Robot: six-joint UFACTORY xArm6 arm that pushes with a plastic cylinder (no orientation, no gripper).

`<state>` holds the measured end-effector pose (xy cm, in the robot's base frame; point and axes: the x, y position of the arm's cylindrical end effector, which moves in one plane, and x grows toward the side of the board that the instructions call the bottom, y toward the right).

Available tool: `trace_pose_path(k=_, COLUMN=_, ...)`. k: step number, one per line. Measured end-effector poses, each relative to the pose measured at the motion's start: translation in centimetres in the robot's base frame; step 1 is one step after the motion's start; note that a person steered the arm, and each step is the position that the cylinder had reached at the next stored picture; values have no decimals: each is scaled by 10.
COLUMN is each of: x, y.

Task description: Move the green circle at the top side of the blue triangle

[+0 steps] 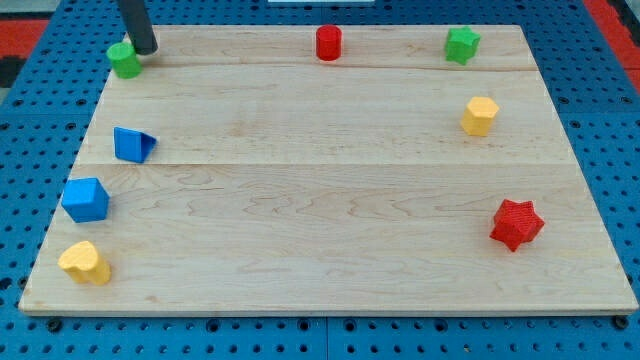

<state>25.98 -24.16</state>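
Note:
The green circle (124, 61) sits at the board's top left corner. The blue triangle (133, 145) lies below it, near the left edge. My tip (146, 49) comes down from the view's top and stands just right of the green circle's upper side, touching or nearly touching it. The green circle is straight above the blue triangle, with a gap of bare wood between them.
A blue cube (86, 200) and a yellow block (85, 262) lie low on the left. A red cylinder (328, 43) and green star (461, 44) are along the top. A yellow hexagon (479, 115) and red star (516, 224) are on the right. The wooden board (320, 190) rests on blue pegboard.

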Motion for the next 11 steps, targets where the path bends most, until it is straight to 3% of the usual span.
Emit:
trace_pose_path(k=1, x=-26, y=1)
trace_pose_path(k=2, x=-45, y=-43)
trace_pose_path(k=3, x=-15, y=-63)
trace_pose_path(k=5, x=54, y=9)
trace_pose_path(k=6, x=26, y=8)
trace_pose_path(k=7, x=26, y=40)
trace_pose_path(k=10, x=103, y=104)
trace_pose_path(k=11, x=103, y=82)
